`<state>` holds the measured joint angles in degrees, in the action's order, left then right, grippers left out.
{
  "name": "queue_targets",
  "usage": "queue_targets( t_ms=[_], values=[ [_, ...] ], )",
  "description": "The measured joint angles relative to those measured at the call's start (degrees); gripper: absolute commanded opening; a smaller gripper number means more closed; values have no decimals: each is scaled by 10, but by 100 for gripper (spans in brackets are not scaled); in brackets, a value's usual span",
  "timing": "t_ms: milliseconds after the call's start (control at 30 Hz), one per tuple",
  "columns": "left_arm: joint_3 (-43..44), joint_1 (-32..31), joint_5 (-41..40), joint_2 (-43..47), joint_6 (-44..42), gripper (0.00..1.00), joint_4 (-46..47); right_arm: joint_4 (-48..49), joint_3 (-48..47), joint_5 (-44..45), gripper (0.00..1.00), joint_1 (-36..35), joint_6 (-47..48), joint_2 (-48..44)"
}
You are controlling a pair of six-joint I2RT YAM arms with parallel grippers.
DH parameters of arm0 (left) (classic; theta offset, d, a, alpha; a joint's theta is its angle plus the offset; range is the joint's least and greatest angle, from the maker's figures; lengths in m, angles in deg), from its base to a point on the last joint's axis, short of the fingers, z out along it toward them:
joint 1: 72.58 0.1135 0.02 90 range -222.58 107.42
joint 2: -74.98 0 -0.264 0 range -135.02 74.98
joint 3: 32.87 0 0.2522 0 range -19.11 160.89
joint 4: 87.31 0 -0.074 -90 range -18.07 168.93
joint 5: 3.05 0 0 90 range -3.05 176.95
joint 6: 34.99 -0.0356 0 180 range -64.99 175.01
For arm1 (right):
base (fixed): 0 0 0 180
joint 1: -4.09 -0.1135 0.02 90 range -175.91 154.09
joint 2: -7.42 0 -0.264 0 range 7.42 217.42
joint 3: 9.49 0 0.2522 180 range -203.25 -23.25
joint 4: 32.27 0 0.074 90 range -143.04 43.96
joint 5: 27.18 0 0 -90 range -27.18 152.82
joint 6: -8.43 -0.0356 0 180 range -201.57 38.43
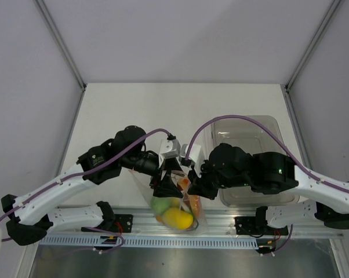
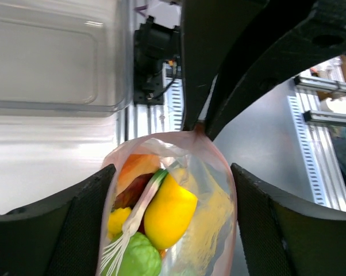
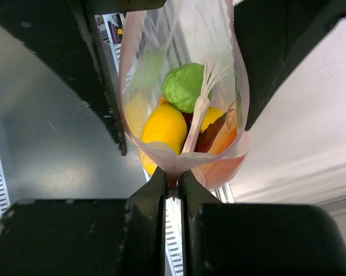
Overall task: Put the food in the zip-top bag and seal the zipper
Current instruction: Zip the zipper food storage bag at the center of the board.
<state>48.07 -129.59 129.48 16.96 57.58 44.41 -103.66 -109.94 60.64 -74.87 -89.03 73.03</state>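
The zip-top bag hangs at the table's near edge between both arms, with the food inside. In the left wrist view I see a yellow lemon, a green round fruit, an orange chunk, a reddish-brown piece and a pale stalk. My right gripper is shut on the end of the bag's pink mouth strip, the zipper. My left gripper is open, its fingers wide on either side of the bag's open mouth. In the top view the left gripper and right gripper nearly meet.
A rigid clear bin stands on the table right of the bag, behind my right arm; it also shows in the left wrist view. An aluminium rail runs along the near edge under the bag. White walls close the table's sides.
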Motion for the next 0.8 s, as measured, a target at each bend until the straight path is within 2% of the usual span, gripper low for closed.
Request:
queue_targets(
  t_ms=[167,267,300,367,433,467,533,567,633,667,800],
  values=[
    [0,-8,-54,7,1,67,-9,-3,0,3,0,4,-5,-2],
    [-5,-10,-70,8,5,46,-10,0,4,7,5,6,-7,-7],
    [-10,-12,-75,8,7,36,-11,6,6,8,8,7,-7,-10],
    [-23,-14,-85,8,10,28,-16,22,16,12,11,9,-7,-18],
    [-34,-14,-97,8,14,15,-19,38,33,13,12,9,-9,-28],
    [-38,-15,-103,8,19,2,-21,49,42,15,12,9,-10,-32],
    [-43,-15,-113,8,24,1,-21,65,55,23,14,9,-11,-36],
    [-46,-15,-118,10,26,0,-21,71,59,28,28,9,-12,-37],
    [-50,-15,-133,16,35,0,-21,88,68,40,48,9,-19,-38],
    [-52,-15,-139,19,40,1,-21,97,73,49,64,9,-22,-40],
    [-58,-15,-161,39,68,0,-21,142,108,90,73,11,-25,-71]
  ],
)
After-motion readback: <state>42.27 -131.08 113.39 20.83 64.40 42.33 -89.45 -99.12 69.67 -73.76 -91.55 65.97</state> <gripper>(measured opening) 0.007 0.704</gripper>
